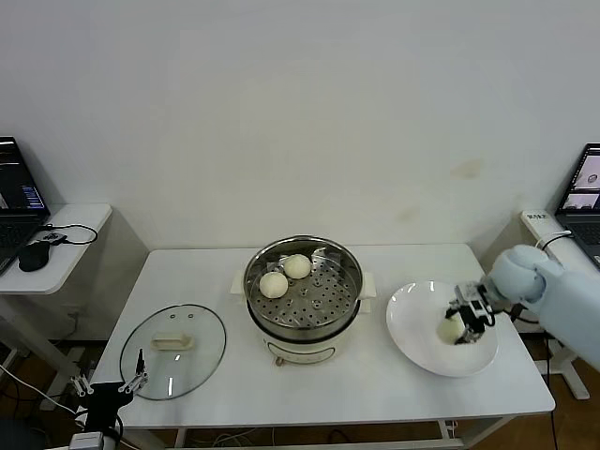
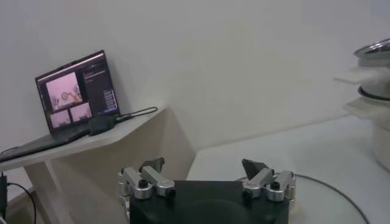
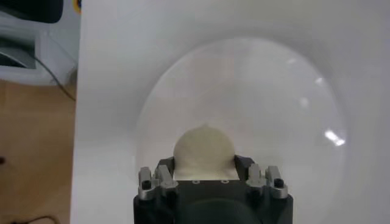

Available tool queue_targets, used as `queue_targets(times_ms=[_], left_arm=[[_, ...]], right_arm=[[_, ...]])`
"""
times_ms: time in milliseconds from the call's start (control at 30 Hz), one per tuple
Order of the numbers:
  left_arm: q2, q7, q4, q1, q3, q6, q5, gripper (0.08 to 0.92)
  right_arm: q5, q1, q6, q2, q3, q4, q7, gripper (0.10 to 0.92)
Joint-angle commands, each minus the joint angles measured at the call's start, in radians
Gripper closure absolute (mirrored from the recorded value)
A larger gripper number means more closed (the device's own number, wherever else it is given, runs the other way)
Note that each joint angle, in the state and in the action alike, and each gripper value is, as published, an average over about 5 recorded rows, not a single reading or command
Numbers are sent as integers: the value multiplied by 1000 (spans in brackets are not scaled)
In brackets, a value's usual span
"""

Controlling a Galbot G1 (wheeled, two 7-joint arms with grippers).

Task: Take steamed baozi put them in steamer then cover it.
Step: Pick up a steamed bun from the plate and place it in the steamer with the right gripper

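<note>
Two baozi (image 1: 286, 276) in steamer (image 1: 303, 323) — uncovered

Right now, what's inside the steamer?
Two baozi sit touching on the perforated tray, toward the far-left part of the steamer. The rest of the tray is bare. Anything beneath the tray is hidden. The glass lid lies on the table, off the pot.

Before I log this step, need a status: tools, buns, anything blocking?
Right tool shut on baozi above plate. Left tool open, idle by glass lid. Two buns in steamer. Path clear.
</note>
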Motion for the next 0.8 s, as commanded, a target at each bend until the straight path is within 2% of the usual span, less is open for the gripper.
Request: queue_targets(times_ms=[33,267,467,800], left_arm=[[2,0,-4,2,-4,0,-3,177],[-1,0,-8,4,-15,0,-8,177],[-13,0,-10,3,-27,0,-12,177],[-32,-1,-21,6,-49,3,-12,177]], right_arm=[[158,377,-24,87,-164,-1,-1,406],[260,605,-38,292,-292,-44,37,404],[304,619,-38,457,-339,-52,74,398],[247,502,145,595,-466,-46,112,391]])
